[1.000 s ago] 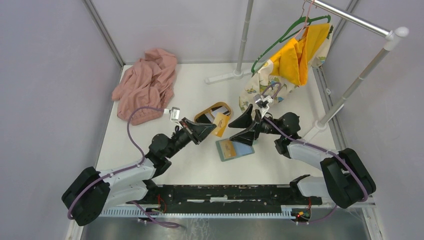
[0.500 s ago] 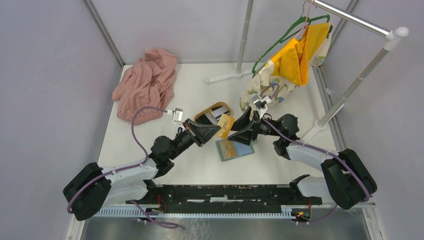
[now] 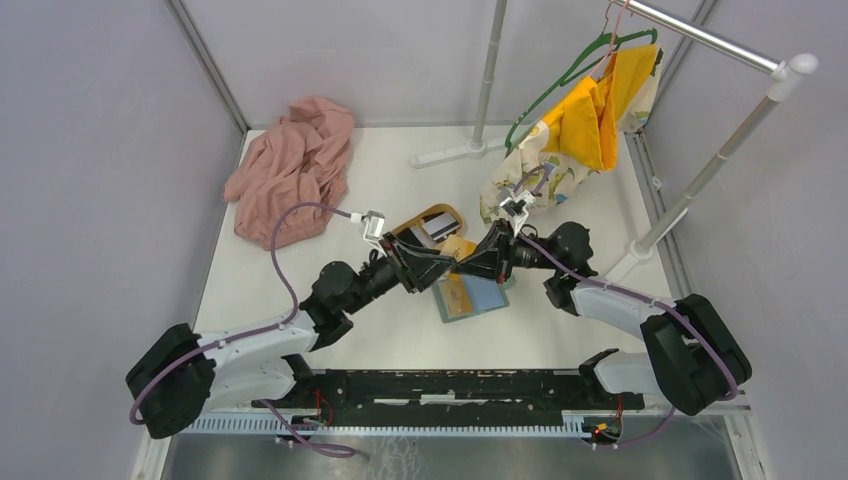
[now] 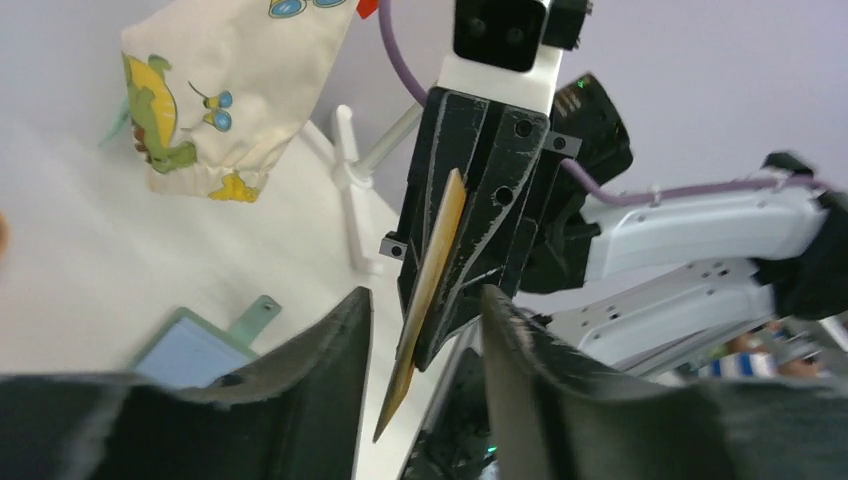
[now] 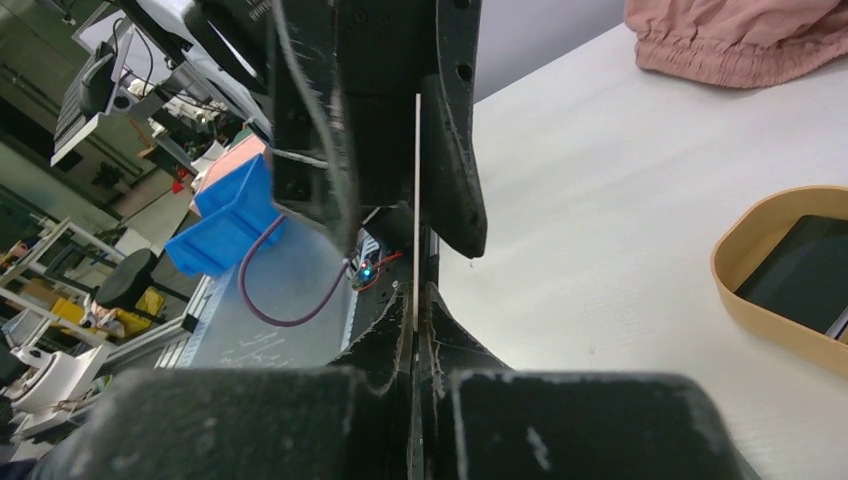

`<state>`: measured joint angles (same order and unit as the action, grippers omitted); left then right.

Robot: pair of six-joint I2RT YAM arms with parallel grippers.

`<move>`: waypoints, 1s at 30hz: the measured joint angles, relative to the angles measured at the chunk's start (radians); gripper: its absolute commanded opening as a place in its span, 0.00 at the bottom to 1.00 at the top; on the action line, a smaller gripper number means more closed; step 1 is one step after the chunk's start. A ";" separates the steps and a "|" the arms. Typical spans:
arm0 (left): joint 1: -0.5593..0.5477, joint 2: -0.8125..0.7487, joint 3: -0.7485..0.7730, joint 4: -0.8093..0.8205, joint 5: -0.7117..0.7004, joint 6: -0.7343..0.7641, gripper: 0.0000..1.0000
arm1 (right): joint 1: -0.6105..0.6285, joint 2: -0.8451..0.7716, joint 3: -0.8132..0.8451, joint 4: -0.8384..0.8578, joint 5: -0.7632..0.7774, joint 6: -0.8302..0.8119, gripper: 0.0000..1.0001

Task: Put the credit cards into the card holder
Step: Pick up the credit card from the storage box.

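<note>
The right gripper (image 5: 416, 310) is clamped on a tan card (image 4: 400, 375), which shows only as a thin edge-on line from its own wrist. The left gripper (image 3: 440, 268) is spread, one finger on either side of that card; whether either finger touches it is unclear. Beneath them, mid-table, the card holder (image 3: 472, 300) lies open, its far part hidden by the fingers. Toward the far edge, the wooden tray (image 5: 735, 290) holds a black card (image 5: 810, 265), partly hidden by the left gripper.

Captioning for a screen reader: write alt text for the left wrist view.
The right gripper pinches a tan card edge-on, its lower end between the left gripper's open fingers. At lower left the pale blue card holder lies open on the white table; a dinosaur-print cloth hangs at upper left.
</note>
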<state>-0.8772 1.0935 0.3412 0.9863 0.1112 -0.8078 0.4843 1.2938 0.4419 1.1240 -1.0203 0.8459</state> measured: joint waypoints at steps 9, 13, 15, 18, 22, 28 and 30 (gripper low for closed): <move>0.008 -0.214 0.163 -0.499 0.074 0.245 0.70 | 0.018 0.048 0.162 -0.359 -0.156 -0.330 0.00; 0.014 -0.187 0.168 -0.618 0.107 0.296 0.55 | 0.039 0.052 0.167 -0.465 -0.202 -0.431 0.00; 0.014 -0.166 0.168 -0.658 0.117 0.309 0.49 | 0.045 0.052 0.171 -0.504 -0.214 -0.467 0.00; 0.014 -0.151 0.168 -0.690 0.132 0.322 0.39 | 0.046 0.058 0.178 -0.537 -0.226 -0.500 0.00; 0.017 -0.151 0.168 -0.686 0.146 0.323 0.30 | 0.046 0.068 0.180 -0.563 -0.236 -0.521 0.00; 0.019 -0.137 0.155 -0.627 0.169 0.322 0.19 | 0.046 0.070 0.181 -0.576 -0.241 -0.537 0.00; 0.021 -0.130 0.146 -0.607 0.179 0.321 0.23 | 0.046 0.071 0.181 -0.581 -0.245 -0.538 0.00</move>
<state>-0.8566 0.9630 0.4873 0.3798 0.2901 -0.4866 0.5301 1.3643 0.6228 0.5430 -1.2652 0.3080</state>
